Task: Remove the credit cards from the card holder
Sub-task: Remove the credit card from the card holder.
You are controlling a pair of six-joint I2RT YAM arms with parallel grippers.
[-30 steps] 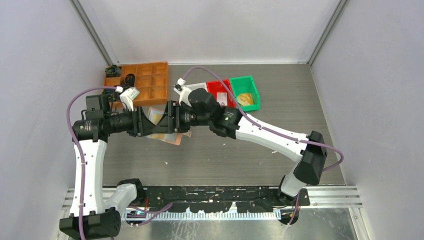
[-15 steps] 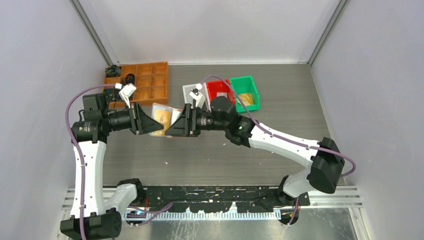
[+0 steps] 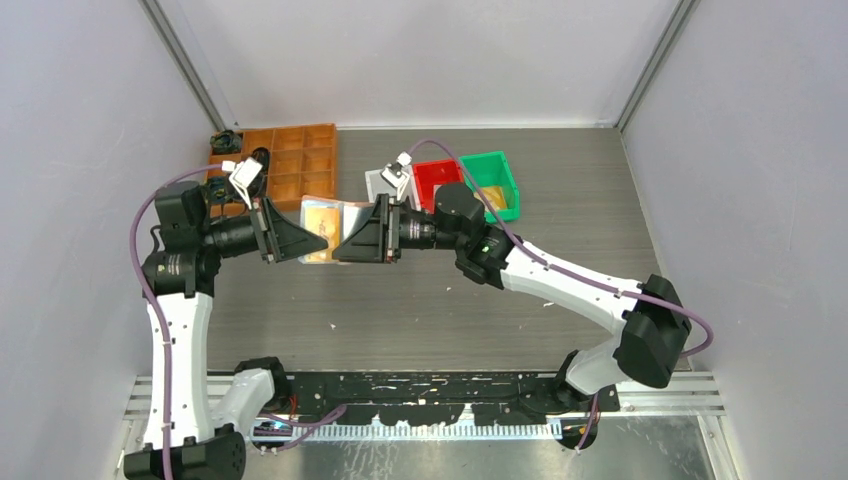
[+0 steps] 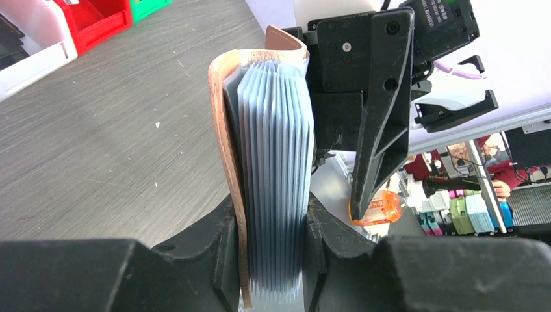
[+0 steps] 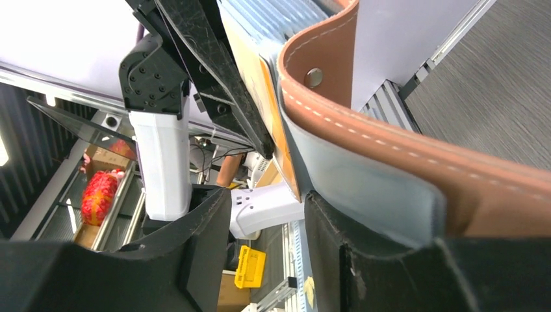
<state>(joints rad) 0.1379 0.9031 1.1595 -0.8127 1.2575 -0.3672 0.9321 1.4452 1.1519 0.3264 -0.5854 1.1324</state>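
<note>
Seemingly no card is out yet: the salmon-pink folding leather card holder, a yellowish plastic credit card lodged inside, is held above the grey desk left of its middle. It is clamped by the left hand; whether the right hand has closed on it cannot be told.

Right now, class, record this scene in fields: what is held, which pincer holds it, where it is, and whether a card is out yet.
Held object: card holder, open, grey pockets fanned
Left pincer: shut on the pocket stack and pink cover
Right pincer: jaws apart at the holder's other side, around the yellowish card's edge
Position: lifted above the table, between the two arms
Card status: yellowish card not yet out of the holder
</note>
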